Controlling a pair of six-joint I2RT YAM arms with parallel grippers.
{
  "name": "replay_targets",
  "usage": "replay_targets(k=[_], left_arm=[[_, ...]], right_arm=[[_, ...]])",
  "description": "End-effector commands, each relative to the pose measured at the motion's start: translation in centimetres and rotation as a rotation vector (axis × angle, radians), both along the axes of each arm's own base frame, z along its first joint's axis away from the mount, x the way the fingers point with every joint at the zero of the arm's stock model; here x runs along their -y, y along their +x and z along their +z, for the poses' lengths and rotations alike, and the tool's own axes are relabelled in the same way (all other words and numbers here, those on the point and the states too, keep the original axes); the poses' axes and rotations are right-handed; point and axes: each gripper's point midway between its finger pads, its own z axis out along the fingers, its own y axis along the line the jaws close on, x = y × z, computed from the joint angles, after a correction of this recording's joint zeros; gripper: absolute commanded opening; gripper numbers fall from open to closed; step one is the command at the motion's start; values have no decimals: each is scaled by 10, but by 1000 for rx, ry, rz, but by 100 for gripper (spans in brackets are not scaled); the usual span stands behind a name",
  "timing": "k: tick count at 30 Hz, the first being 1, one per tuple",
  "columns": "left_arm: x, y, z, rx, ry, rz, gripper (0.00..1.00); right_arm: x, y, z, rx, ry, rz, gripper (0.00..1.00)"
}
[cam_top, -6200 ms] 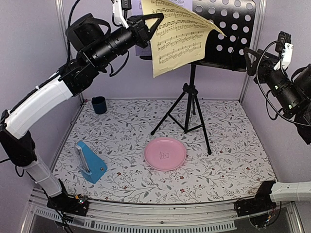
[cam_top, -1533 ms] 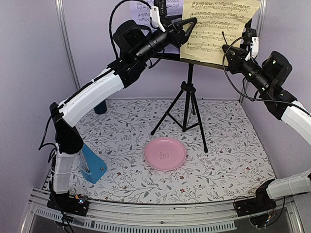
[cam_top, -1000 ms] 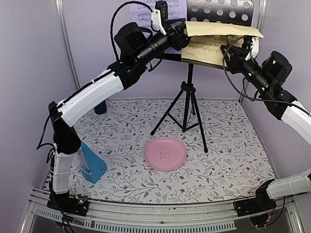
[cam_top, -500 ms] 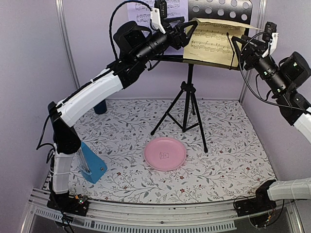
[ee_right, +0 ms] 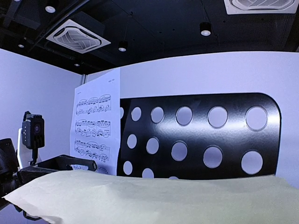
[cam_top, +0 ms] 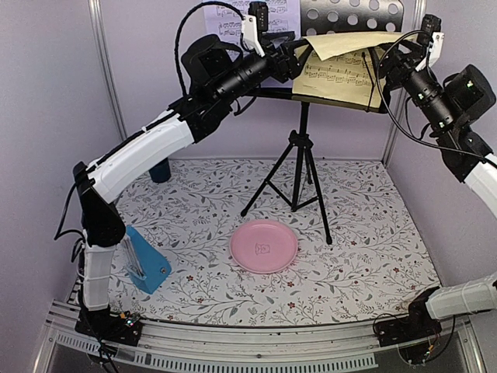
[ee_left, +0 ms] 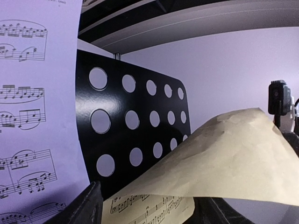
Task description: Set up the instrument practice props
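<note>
The pink plate [cam_top: 283, 250] is seen flat on the floral table [cam_top: 373, 233], just in front of the tripod feet, and a small printed mark is shown at its centre. The dark blue cup [cam_top: 161, 171] is picked out at the far left, partly hidden behind the left arm. Its inside cannot be made out.

Up at the back, the black music stand [cam_top: 301, 148] is planted on its three legs, with the perforated desk carried high. The lilac sheet [cam_top: 233, 22] is propped upright against the desk's left part. The yellow sheet [cam_top: 342, 76] is set on the right part, lower edge down at the ledge. Its upper part is flopped forward, so the blank back is shown hanging over the printed staves.

Now the grippers. The left gripper [cam_top: 293, 64] is held at the yellow sheet's left edge. From the left wrist, its fingers [ee_left: 86, 207] are seen spread wide, with the sheet's folded part lying in the gap and the jaws not closed on it. The right gripper [cam_top: 380, 62] is held at the sheet's right edge. In the right wrist view its fingers are covered by the drooping paper, so it cannot be told whether they are parted or pinched on the sheet.

The blue metronome [cam_top: 147, 263] is left standing at the near left of the table, beside the left arm's lower link and well apart from the stand.
</note>
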Motion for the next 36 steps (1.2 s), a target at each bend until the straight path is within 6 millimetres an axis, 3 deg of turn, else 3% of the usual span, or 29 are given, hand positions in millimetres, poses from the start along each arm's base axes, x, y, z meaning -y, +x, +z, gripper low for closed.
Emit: replay_targets(k=[1,9,10,12,23,28,36], left_arm=[[-17,-21,25,23,-30,-14,69],[-11,-45,19,68,35,48,72],[-21,-50,28,71,15,58,72],[-39,-54,27,47,-9,90,72],[-61,-58,-2,-16,11,129,72],[-75,-59,-13,-38,14,160,73],[-92,-56,-22,-62,22,198,74]], right_arm=[[9,-12,39,105,49,-22,72],[11,0,54,131,71,-71,77],[11,2,56,135,70,-79,78],[10,12,62,148,64,-110,79],[3,38,82,184,80,-153,77],[2,55,80,174,85,-191,76],[18,81,73,128,117,-339,75]])
